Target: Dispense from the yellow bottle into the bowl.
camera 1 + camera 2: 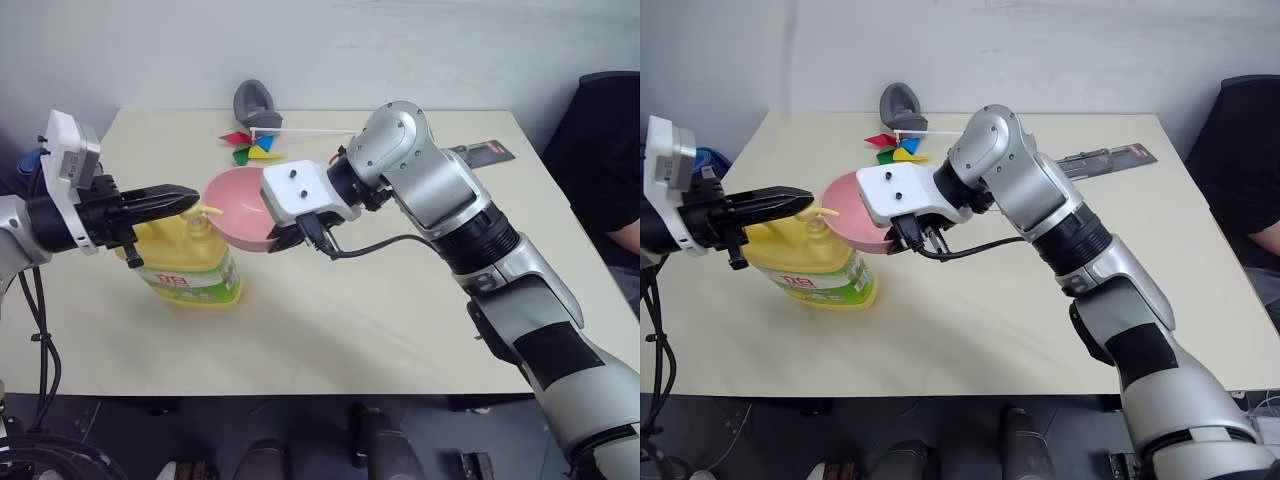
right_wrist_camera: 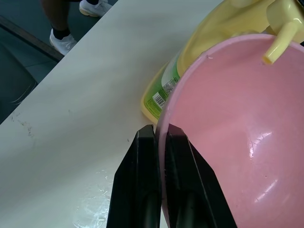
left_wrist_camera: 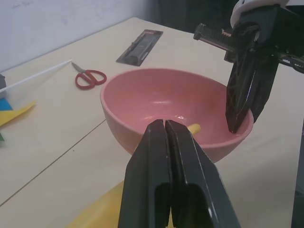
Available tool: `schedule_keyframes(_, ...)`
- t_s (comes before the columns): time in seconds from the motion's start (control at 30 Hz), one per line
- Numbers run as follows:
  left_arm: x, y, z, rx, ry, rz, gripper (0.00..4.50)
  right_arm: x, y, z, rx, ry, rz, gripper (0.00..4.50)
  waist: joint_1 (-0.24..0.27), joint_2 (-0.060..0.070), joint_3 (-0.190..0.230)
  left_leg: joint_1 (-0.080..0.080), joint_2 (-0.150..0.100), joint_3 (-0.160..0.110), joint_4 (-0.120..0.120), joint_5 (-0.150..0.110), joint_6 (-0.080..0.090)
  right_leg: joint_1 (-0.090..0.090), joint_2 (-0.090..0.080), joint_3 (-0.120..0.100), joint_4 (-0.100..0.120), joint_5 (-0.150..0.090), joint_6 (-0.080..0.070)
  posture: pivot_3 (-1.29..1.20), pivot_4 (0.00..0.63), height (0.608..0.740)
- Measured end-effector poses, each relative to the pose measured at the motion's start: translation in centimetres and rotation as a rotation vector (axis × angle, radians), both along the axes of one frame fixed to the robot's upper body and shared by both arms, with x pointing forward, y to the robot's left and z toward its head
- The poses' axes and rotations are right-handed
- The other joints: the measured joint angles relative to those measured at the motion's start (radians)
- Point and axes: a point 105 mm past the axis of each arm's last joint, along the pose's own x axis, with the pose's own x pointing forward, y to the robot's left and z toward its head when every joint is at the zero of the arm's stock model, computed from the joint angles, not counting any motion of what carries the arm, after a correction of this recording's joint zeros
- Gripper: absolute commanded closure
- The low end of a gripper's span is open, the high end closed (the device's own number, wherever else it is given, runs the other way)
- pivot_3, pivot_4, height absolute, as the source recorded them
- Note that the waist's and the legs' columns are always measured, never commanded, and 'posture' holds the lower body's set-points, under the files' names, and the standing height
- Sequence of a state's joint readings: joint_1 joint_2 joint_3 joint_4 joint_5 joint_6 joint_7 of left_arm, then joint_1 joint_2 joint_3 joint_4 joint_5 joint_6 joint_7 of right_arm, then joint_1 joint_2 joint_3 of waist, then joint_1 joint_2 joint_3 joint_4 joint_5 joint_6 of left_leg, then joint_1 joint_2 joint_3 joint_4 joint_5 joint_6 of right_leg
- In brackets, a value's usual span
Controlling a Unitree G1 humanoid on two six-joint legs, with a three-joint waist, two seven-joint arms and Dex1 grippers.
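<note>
The yellow bottle (image 1: 190, 272) stands on the table at the left, its green-white label facing front. Its pump nozzle (image 2: 279, 42) reaches over the rim of the pink bowl (image 1: 238, 205). The bowl is held off the table beside the bottle, with my right gripper (image 2: 160, 138) shut on its near rim, one finger inside and one outside. My left gripper (image 1: 190, 201) is shut and lies level right over the pump head, pointing toward the bowl (image 3: 166, 97). Whether it presses on the pump I cannot tell.
A coloured paper pinwheel (image 1: 250, 149) on a white stick and a grey object (image 1: 255, 100) lie behind the bowl. Red scissors (image 3: 90, 78) and a flat black package (image 1: 486, 153) lie further right. A person in dark clothes (image 1: 610, 160) sits at the table's right edge.
</note>
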State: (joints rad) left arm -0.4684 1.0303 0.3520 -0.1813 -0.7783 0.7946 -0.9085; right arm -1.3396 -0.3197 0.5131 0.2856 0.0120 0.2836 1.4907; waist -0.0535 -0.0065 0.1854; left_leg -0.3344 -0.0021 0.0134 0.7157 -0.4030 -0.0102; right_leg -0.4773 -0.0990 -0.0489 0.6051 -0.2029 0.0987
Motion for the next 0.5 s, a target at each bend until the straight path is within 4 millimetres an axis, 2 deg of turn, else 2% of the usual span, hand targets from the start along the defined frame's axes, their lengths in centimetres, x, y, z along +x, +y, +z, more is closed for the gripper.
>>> schedule_keyframes(0.5,0.26,0.0,-1.01,-0.001,-0.004,0.027,4.45,0.11,-0.18,-0.27,-0.016,-0.001,-0.006,4.5,0.0,0.01,-0.006,0.004,0.0,0.0,-0.001,0.0,0.0,0.004,0.0,0.0,-0.001,0.0,0.0,0.0,0.15,0.74)
